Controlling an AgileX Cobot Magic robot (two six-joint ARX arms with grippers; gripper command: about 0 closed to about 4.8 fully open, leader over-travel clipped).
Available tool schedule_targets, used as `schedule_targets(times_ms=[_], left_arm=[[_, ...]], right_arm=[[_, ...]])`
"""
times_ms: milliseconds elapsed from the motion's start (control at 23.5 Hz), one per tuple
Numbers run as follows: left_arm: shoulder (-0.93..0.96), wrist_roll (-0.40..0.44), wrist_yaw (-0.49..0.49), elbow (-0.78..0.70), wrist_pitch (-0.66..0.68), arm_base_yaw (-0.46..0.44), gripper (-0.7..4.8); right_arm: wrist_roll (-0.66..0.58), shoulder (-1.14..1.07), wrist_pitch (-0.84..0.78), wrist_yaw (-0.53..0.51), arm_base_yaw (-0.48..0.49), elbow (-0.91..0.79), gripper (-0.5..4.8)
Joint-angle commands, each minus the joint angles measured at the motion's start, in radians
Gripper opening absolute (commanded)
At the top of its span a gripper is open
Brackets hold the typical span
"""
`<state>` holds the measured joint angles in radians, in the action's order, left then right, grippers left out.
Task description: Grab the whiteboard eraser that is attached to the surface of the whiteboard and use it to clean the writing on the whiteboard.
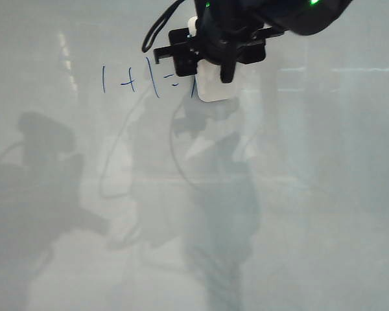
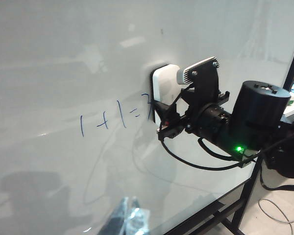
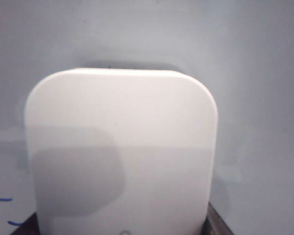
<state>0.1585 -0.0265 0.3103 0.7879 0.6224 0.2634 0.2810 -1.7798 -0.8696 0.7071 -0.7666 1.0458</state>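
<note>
The whiteboard (image 1: 311, 194) fills the exterior view. On it sits the white whiteboard eraser (image 1: 217, 87), flat against the surface and over the right end of the blue writing (image 1: 133, 81). My right gripper (image 1: 214, 68) comes in from above, its jaws shut on the eraser's two sides. The right wrist view is nearly filled by the eraser (image 3: 122, 147), with dark fingers (image 3: 216, 221) at its edges and a few blue strokes (image 3: 2, 210) beside it. From the left wrist view I see the eraser (image 2: 164, 83), the writing (image 2: 108, 117) and my left gripper (image 2: 130, 205), shut and well away.
A black cable (image 1: 159, 29) loops off the right arm near the board. The board's dark stand frame (image 2: 225, 215) runs along its far edge, with a loose cable (image 2: 279, 210) on the floor beyond. Arm shadows and reflections lie across the board.
</note>
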Motion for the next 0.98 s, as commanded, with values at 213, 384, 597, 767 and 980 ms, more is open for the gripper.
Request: schedule_targets(times_ms=[213, 384, 597, 767, 980], left_arm=[[0.002, 0.018, -0.003, 0.002, -0.011, -0.001, -0.05], [0.002, 0.019, -0.003, 0.002, -0.011, -0.001, -0.05], [0.002, 0.013, -0.003, 0.002, -0.018, -0.001, -0.05], [0.002, 0.014, -0.003, 0.002, -0.017, -0.001, -0.05], [0.002, 0.015, -0.008, 0.002, -0.02, -0.001, -0.05]], right_arm=[[-0.011, -0.111, 0.023, -0.166, 0.018, 0.072, 1.49], [-0.011, -0.114, 0.027, -0.163, 0.004, 0.08, 1.49], [-0.011, -0.08, 0.111, -0.087, -0.053, 0.079, 1.49], [-0.007, -0.072, 0.121, -0.001, -0.135, 0.078, 1.49], [0.042, -0.072, 0.103, -0.002, -0.169, 0.079, 1.49]])
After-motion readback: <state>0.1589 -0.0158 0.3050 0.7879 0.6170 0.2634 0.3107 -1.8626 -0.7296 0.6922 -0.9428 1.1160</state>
